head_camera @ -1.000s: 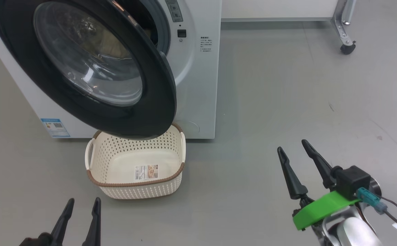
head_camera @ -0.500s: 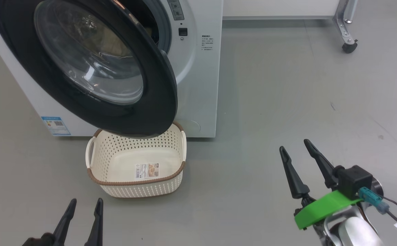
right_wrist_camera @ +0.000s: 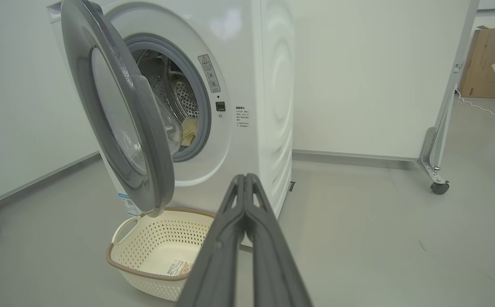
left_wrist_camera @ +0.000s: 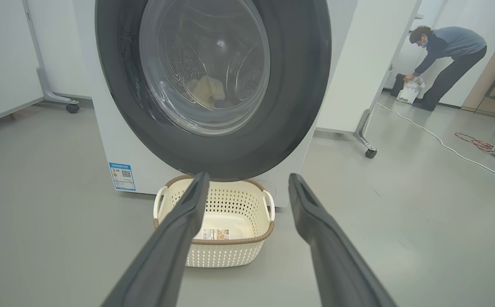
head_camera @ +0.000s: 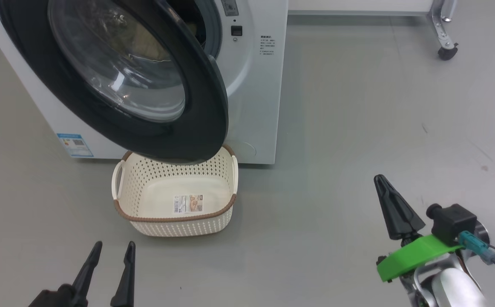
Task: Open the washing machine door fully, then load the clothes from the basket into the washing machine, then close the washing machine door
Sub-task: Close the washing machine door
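Grey floor [head_camera: 337, 128]: basket [head_camera: 179, 226] empty ahead of released left jaws; right jaws clenched, presumably for pushing door [head_camera: 205, 106] shut.

Lit brightly and evenly, from overhead. Glares in pale streaks on the glass of the washing machine door [head_camera: 115, 76]. Throws soft, faint shadow below the door. Bows straight edges right of it in wrist views.

Head view downward, both wrist views low, all toward basket [head_camera: 171, 220]

Basket [head_camera: 179, 228] rear behind door [head_camera: 207, 111]
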Controlling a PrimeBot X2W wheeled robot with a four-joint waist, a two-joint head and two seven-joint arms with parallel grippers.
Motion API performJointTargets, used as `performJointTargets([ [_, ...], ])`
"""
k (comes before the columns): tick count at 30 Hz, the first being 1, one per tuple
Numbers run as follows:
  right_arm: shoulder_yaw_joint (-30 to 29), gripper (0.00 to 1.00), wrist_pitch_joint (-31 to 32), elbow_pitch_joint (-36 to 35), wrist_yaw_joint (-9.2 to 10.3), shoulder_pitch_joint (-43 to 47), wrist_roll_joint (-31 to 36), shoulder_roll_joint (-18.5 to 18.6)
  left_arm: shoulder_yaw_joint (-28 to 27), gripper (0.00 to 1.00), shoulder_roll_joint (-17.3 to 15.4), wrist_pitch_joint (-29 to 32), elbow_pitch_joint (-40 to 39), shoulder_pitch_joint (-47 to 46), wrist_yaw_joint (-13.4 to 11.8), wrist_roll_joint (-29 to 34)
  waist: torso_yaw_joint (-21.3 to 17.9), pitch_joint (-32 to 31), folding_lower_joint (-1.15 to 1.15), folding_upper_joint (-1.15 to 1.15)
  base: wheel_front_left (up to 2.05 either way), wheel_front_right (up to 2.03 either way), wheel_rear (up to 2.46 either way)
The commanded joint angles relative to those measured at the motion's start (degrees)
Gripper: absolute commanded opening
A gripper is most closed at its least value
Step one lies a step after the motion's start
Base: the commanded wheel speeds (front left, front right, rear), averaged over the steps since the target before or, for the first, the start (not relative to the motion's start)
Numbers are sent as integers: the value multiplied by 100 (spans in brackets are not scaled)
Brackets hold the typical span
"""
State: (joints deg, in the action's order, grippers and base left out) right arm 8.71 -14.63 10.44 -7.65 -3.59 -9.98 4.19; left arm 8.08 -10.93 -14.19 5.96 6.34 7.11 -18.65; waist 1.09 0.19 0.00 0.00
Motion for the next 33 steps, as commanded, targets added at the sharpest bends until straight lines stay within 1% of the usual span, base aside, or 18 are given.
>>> performJointTargets([
  [1,15,0,-37,-170,16,-236,62,73,-165,100,-28,-81,-170,-356,37,64,68,115,0,0,0,0,0],
  [6,-155,0,-37,-197,16,-658,175,162,14,100,-2,-81,-151,-547,37,71,276,384,0,0,0,0,0],
  [7,-185,0,-37,-229,16,-890,203,223,108,100,7,-81,-143,-658,37,68,393,518,0,0,0,0,0],
  [10,-93,0,-37,-199,16,-1262,107,326,212,100,14,-81,-138,-848,37,84,594,724,0,0,0,0,0],
  [14,140,0,-37,-220,16,-1825,29,567,267,100,114,-81,-144,-1036,37,80,907,992,0,0,0,0,0],
  [19,689,0,-37,-403,16,-2499,-206,799,413,100,174,-81,-97,-1220,37,61,1266,1301,0,0,0,0,0],
  [24,1579,0,-37,-513,16,-3028,-560,1104,506,100,278,-81,-66,-1342,37,40,1583,1557,0,0,0,0,0],
  [26,1934,0,-37,-450,16,-3227,-709,1280,600,100,317,-81,-44,-1409,37,32,1719,1658,0,0,0,0,0],
  [27,1934,0,-37,-450,16,-3227,-709,1280,600,100,317,-81,-44,-1409,37,32,1719,1658,0,0,0,0,0],
  [30,2337,0,-37,-248,16,-3506,-887,1500,749,100,345,-81,-2,-1555,37,-2,1930,1801,0,0,0,0,0],
  [33,2631,0,-37,-16,16,-3765,-1036,1603,759,100,384,-81,42,-1647,37,-52,2095,1932,0,0,0,0,0],
])
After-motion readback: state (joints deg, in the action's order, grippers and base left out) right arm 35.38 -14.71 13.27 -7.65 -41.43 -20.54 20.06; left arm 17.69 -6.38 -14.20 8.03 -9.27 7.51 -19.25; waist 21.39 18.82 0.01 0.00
